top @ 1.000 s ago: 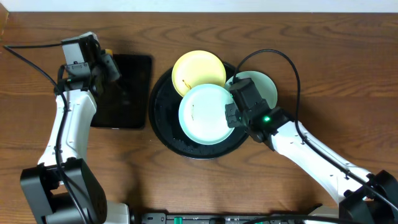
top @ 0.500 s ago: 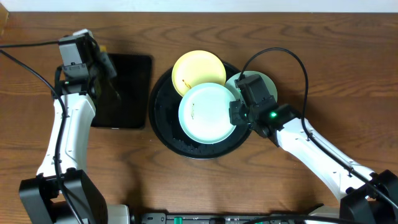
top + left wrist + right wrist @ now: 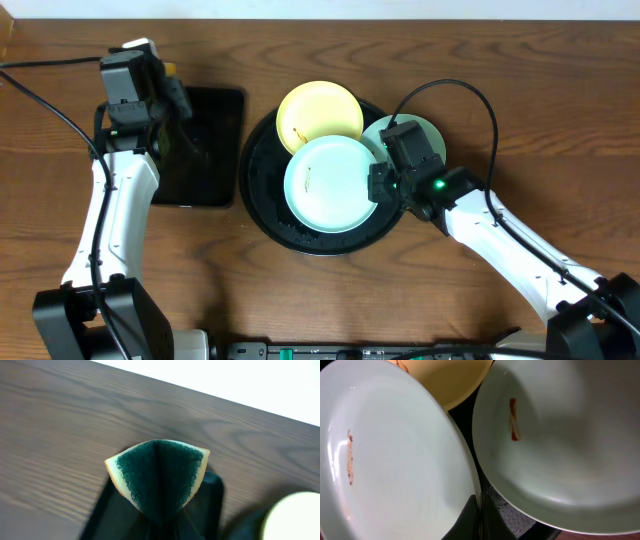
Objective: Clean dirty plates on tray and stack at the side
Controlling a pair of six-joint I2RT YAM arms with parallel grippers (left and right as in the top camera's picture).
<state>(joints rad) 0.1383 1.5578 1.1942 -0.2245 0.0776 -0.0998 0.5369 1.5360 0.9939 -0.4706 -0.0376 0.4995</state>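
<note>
All 3 plates lie on the round black tray (image 3: 265, 195) in the middle of the worktop (image 3: 520, 90). The yellow plate (image 3: 320, 112) rests at the tray's far side, its edge over the rim. The middle mint plate (image 3: 328, 185) sits at the tray's centre, overlapping the near edge of the yellow one. The right mint plate (image 3: 420, 135) lies on the tray's right rim, part of it out over the wood.

The right hand (image 3: 378, 185) is clamped on the right edge of the middle mint plate, its fingers (image 3: 470, 517) together on the rim in the right wrist view. That view shows a brown streak (image 3: 350, 457) on this plate and a reddish-brown streak (image 3: 513, 420) on the right mint plate beside it.

The left hand (image 3: 172, 95) hangs over the far left corner of the rectangular black tray (image 3: 205, 160), well apart from the plates. It is closed on a sponge (image 3: 157, 475), which is pinched into a fold with its dark green scouring face outward and pale yellow edges showing.
</note>
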